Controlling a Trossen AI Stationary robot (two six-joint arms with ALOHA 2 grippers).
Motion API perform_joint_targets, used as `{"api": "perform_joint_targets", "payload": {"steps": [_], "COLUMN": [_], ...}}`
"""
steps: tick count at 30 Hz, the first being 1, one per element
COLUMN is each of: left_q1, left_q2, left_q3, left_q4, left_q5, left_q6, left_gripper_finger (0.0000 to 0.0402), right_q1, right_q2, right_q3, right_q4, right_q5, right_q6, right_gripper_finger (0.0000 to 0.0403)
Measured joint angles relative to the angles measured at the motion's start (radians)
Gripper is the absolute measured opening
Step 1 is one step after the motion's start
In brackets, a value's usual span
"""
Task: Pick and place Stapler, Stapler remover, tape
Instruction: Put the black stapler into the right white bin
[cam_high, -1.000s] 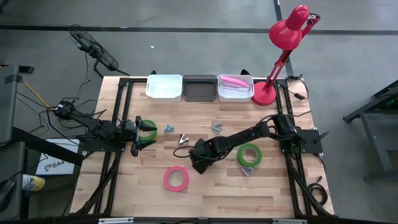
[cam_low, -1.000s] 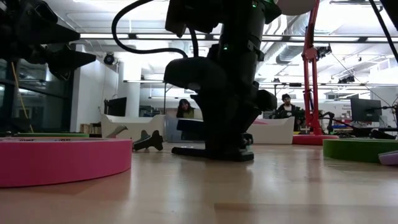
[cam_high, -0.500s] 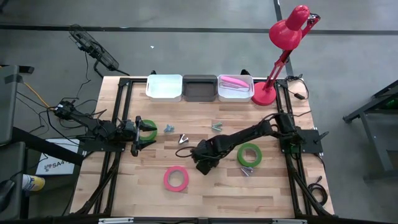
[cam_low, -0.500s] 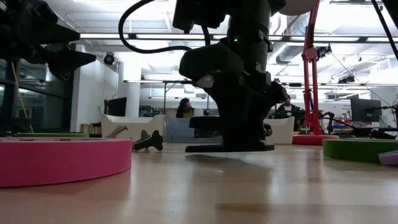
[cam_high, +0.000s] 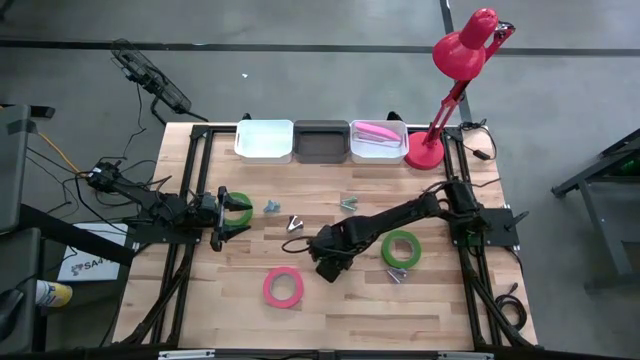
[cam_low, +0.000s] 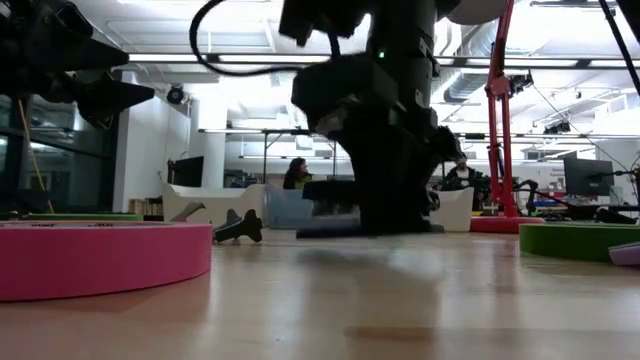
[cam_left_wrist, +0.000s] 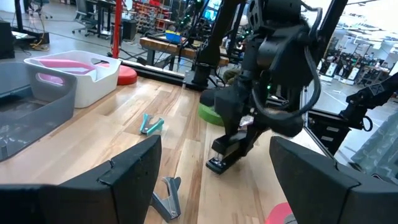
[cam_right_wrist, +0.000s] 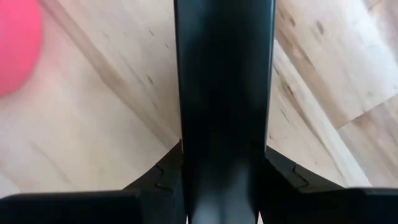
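Note:
A black stapler (cam_left_wrist: 227, 150) sits in my shut right gripper (cam_high: 326, 261) near the table's middle. It shows as a dark bar (cam_right_wrist: 224, 87) in the right wrist view. A pink tape roll (cam_high: 283, 287) lies flat toward the near edge, a green roll (cam_high: 401, 247) to the right. My left gripper (cam_high: 223, 214) waits open at the left side, over a second green roll (cam_high: 239, 206). Small metal staple removers (cam_high: 295, 223) (cam_high: 348, 203) (cam_high: 272, 207) lie on the wood. A pink stapler (cam_high: 377, 131) rests in the right white bin. My right gripper pinches the black stapler between its two fingers (cam_right_wrist: 158, 180), one on each long side (cam_right_wrist: 186, 143) of its body. The fingers come from above, pointing down, and lie across it. The stapler hangs just above the table (cam_low: 345, 210), with its shadow on the wood below.
Three bins stand along the far edge: white (cam_high: 264, 140), grey (cam_high: 321, 141), white (cam_high: 398, 146). A red desk lamp (cam_high: 428, 150) stands at the far right corner. Another staple remover (cam_high: 395, 274) lies near the right green roll. People sit in the room behind.
My right gripper has risen and shifted slightly toward the table's right, staying shut. The black stapler, which lay on the wood a second ago, is now lifted just clear of it.

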Motion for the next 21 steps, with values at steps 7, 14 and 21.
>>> {"api": "perform_joint_targets", "payload": {"steps": [7,14,21], "left_q1": [0.000,0.000,0.000], "left_q2": [0.000,0.000,0.000], "left_q3": [0.000,0.000,0.000], "left_q4": [0.000,0.000,0.000], "left_q5": [0.000,0.000,0.000], "left_q6": [0.000,0.000,0.000], "left_gripper_finger": [0.0296,0.0296,0.0296], "right_q1": [-0.008,-0.063,-0.166], "right_q2": [-0.088,-0.204,-0.304], "right_q3": [0.002,0.002,0.002], "right_q4": [-0.068,-0.212,-0.346], "right_q5": [0.061,0.133,0.157], "right_q6": [-0.010,-0.073,-0.209], "right_gripper_finger": [0.0123,0.0123,0.0123]}}
